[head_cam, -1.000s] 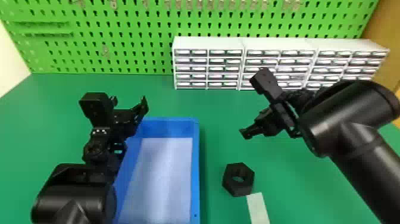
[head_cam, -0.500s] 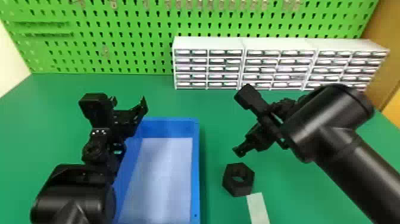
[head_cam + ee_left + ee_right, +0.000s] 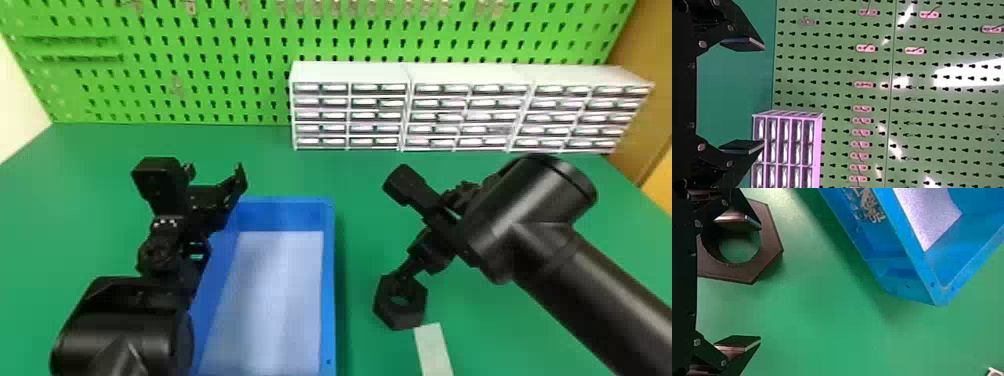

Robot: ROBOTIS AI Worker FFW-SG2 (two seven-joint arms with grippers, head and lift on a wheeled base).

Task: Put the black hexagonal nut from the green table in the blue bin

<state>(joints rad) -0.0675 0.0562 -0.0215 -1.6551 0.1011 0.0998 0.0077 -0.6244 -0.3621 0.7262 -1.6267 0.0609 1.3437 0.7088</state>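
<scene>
Green surface bears the black hexagonal nut near the blue bin; left gripper and right gripper have jaws apart; grasp and placing remain.

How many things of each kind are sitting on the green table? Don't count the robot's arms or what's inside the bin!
Black hexagonal nut: 1
Blue bin: 1
White drawer cabinets: 3
Pale flat strip: 1
Total: 6
</scene>
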